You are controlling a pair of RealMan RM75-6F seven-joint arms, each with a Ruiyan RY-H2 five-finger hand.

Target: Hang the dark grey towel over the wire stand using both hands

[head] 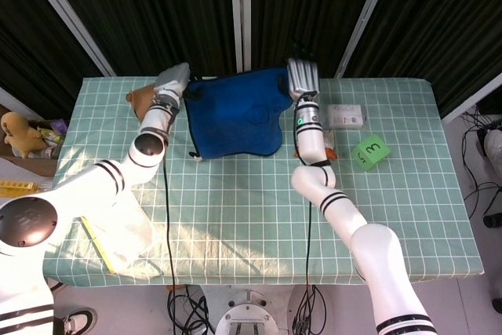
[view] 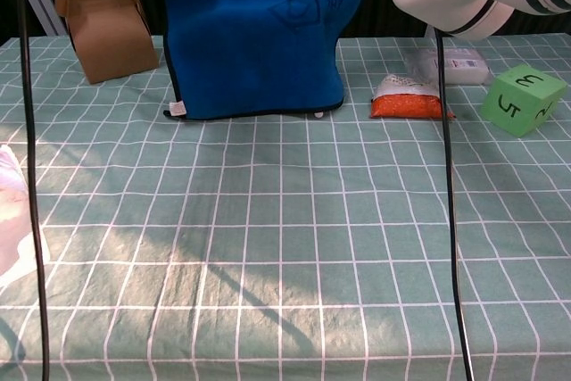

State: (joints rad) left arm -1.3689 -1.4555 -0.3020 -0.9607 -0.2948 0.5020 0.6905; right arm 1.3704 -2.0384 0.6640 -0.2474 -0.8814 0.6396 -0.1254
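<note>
A brown cardboard box (view: 105, 31) sits at ten o'clock on the green checked tablecloth (view: 285, 247), just left of the hanging cloth. At two o'clock lie an orange snack packet (view: 410, 98), a white packet (view: 446, 66) behind it, and a green foam cube (view: 523, 98) marked with a 3, all clear of the cloth. A black cable (view: 446, 194) drops across the chest view on the right, another down the left edge.

The towel (head: 233, 114), which reads blue rather than dark grey, is held up by its two top corners at twelve o'clock, its lower hem just touching or nearly touching the table. The left hand (head: 170, 84) grips the left corner, fingers closed on the fabric; the right hand (head: 301, 78) pinches the right corner, its arm reaching up from the near side. No wire stand can be made out.

The near half of the table lies open; the far edge meets dark curtains.
</note>
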